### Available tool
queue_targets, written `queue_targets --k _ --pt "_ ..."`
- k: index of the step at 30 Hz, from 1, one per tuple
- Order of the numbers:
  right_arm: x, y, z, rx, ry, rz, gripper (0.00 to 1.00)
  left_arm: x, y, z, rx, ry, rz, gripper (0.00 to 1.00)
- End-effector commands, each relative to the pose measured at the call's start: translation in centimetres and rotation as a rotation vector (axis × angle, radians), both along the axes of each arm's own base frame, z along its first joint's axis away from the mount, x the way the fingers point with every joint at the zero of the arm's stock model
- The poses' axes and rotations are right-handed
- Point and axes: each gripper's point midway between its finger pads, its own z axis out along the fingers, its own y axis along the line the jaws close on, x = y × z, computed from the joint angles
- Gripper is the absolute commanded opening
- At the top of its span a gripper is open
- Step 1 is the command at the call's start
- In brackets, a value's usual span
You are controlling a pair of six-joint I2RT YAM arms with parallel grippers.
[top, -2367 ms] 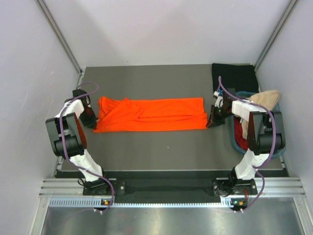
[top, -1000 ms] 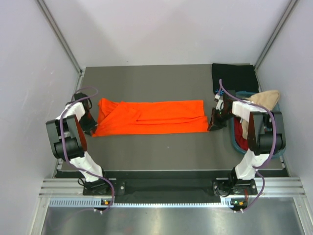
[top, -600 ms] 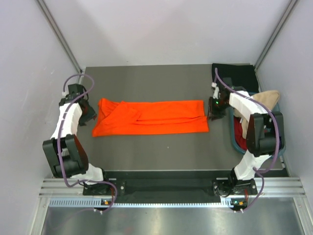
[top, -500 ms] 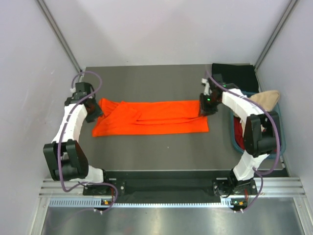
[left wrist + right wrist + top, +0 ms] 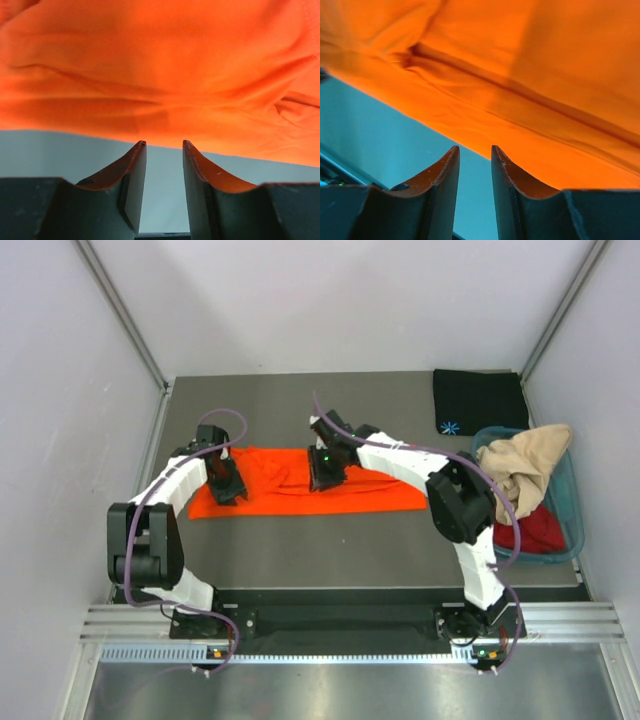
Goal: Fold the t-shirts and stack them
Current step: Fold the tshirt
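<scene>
Orange t-shirt [image 5: 385,492] flat on table [image 5: 300,550], frame centre; left jaws, right jaws above it, both slightly parted, empty

Both arms are white shells with chunky black joints, left arm [image 5: 172,480] and right arm [image 5: 395,462], each trailing a looping purple cable [image 5: 222,413]. Tiny green light [image 5: 322,457] on the right wrist. Fingers [image 5: 132,175] are dark, curved and a bit scuffed.

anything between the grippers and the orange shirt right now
Nothing visible does. The left gripper and right gripper both hang right at the orange t-shirt, jaws apart and empty. Each wrist view shows only bare table between the jaws and the cloth's edge.
</scene>
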Motion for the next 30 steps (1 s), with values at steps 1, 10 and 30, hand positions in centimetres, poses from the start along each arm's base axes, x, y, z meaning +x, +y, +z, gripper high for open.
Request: queue_targets --k 1,10,30 --pt "0.7 4.3 1.5 0.093 -0.017 -0.040 0.33 1.3 -0.7 -1.3 -0.039 -0.017 -0.010 0.40" --pt "-0.2 7.6 -0.6 0.097 0.040 -0.061 0.32 1.2 -0.2 -3.5 -0.015 0.065 0.020 0.37" --pt "4.4 6.5 -2.0 0.046 -0.041 -0.153 0.34 -0.2 0.0 -4.3 -0.003 0.101 0.017 0.36"
